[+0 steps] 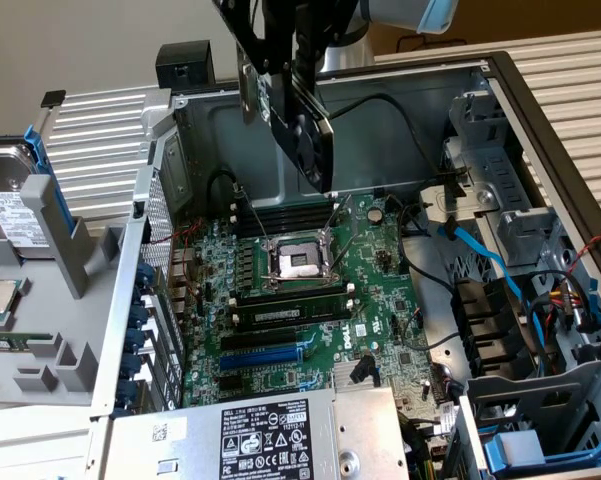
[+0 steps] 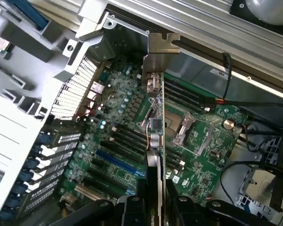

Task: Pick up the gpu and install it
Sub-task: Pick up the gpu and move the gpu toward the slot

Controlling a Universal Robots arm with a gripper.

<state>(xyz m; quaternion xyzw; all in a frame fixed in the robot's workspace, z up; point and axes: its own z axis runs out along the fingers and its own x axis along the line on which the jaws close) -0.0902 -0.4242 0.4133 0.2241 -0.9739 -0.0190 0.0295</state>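
Beige wall and ribbed panels backed an open case (image 1: 230, 130). Inside it the gripper (image 2: 155, 209) was clenched on the gpu (image 1: 305, 135) — the card held on edge above the motherboard (image 1: 380, 300), with a silver bracket (image 2: 162, 47) at one end. Below it lay the CPU socket (image 1: 295, 262) and dark memory slots. Nearer the power supply (image 1: 270, 430) ran a blue slot (image 1: 260, 355). At the exterior view's left — outside the case — a hard drive (image 1: 5, 200) sat beside grey trays.

Open computer case (image 1: 230, 130) on side; green motherboard (image 1: 380, 300) flat inside (labelled power supply (image 1: 270, 435) beside it).
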